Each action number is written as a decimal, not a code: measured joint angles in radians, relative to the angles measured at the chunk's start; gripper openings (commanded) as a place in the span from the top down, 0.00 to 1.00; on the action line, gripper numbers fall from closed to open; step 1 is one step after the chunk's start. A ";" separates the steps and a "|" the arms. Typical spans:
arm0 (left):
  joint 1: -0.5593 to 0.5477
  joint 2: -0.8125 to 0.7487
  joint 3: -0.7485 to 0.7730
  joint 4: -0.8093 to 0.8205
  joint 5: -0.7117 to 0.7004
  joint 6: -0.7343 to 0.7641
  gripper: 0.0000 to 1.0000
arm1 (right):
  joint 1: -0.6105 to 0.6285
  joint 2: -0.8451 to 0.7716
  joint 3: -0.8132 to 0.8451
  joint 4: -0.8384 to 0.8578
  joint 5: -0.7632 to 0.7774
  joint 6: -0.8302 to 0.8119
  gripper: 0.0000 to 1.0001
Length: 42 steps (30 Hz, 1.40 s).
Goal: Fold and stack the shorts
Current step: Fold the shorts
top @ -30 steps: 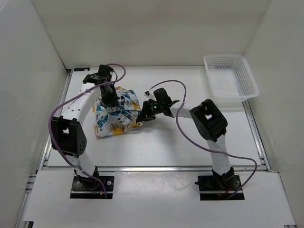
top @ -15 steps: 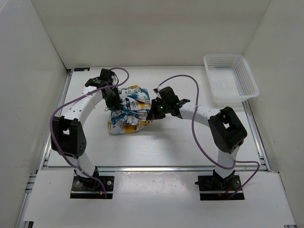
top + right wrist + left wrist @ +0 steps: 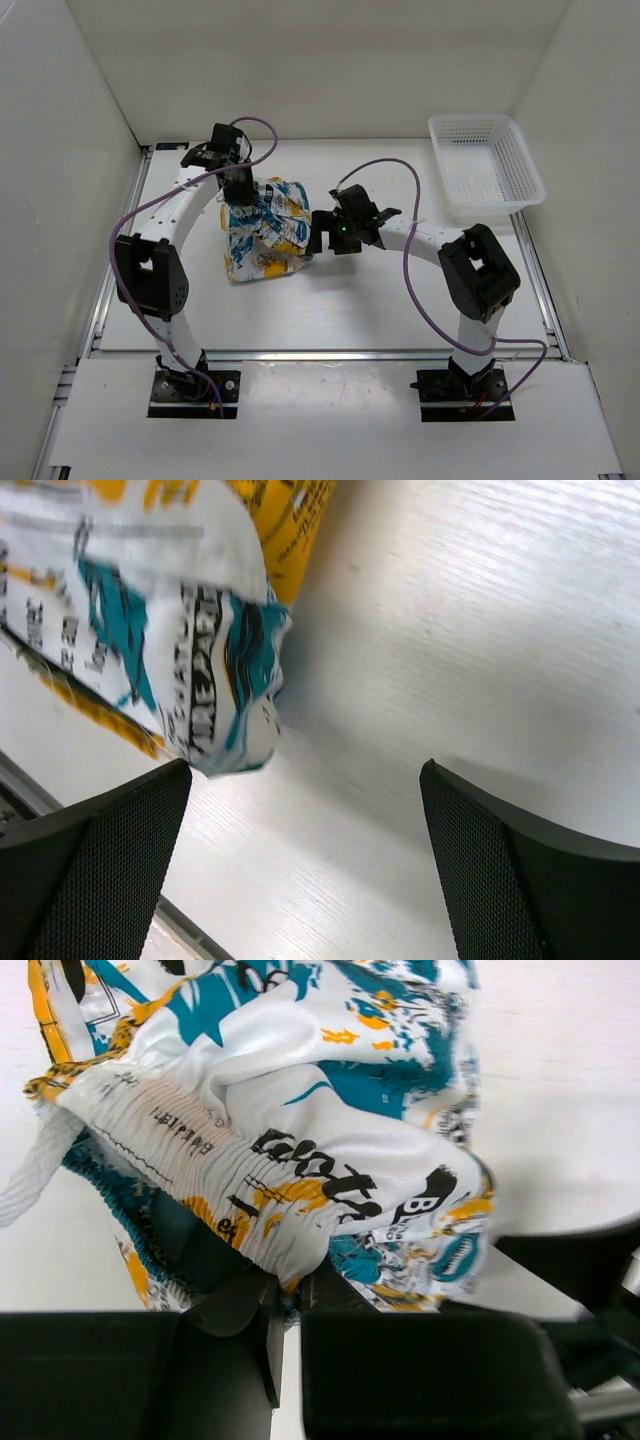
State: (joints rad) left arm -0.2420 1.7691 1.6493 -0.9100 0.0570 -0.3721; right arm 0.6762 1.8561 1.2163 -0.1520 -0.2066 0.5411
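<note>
The shorts (image 3: 266, 232), white with yellow, teal and black print, lie bunched on the table left of centre, their upper left part lifted. My left gripper (image 3: 240, 200) is shut on their elastic waistband, and the left wrist view shows the shorts (image 3: 330, 1110) pinched in my left gripper (image 3: 285, 1295). My right gripper (image 3: 318, 238) stands open just right of the cloth. In the right wrist view my right gripper (image 3: 305, 850) has nothing between its mesh pads (image 3: 100, 870), and a corner of the shorts (image 3: 180, 630) hangs just beyond them.
A white plastic lattice basket (image 3: 487, 170) stands at the back right corner of the table (image 3: 400, 310). White walls close in the left, back and right sides. Purple cables loop over both arms.
My right gripper has opened and let go of the shorts, whose right edge has fallen away from it. My left gripper still holds the waistband and has shifted slightly toward the back.
</note>
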 measured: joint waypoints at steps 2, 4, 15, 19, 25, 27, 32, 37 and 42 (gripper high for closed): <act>0.015 0.038 -0.009 0.019 -0.005 0.011 0.90 | -0.001 -0.003 -0.002 -0.017 0.015 -0.006 0.00; 0.034 0.074 -0.043 0.041 -0.007 0.016 0.90 | -0.001 -0.016 -0.011 -0.038 0.030 -0.012 0.00; 0.095 0.076 -0.277 0.050 -0.035 -0.048 0.00 | -0.044 -0.217 -0.100 -0.149 0.072 -0.063 0.00; 0.096 -0.005 -0.251 0.018 -0.034 -0.059 0.30 | -0.048 -0.288 -0.098 -0.203 0.094 -0.097 0.08; 0.086 -0.137 -0.101 0.000 -0.029 -0.070 0.90 | -0.048 -0.323 -0.053 -0.249 0.111 -0.127 0.57; 0.081 -0.112 -0.041 0.006 -0.030 -0.076 0.90 | -0.049 -0.323 -0.041 -0.260 0.124 -0.128 0.70; 0.073 0.129 0.074 0.035 -0.048 -0.093 0.90 | -0.060 -0.331 -0.027 -0.298 0.158 -0.120 0.70; 0.069 0.362 0.059 0.034 -0.094 -0.111 0.90 | -0.076 -0.395 -0.040 -0.342 0.197 -0.104 0.64; 0.066 0.398 0.052 0.020 -0.129 -0.119 0.86 | -0.094 -0.477 -0.054 -0.383 0.228 -0.089 0.26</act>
State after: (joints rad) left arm -0.1757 2.1670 1.7012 -0.8902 -0.0723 -0.4911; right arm 0.5819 1.3792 1.1625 -0.5346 0.0216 0.4519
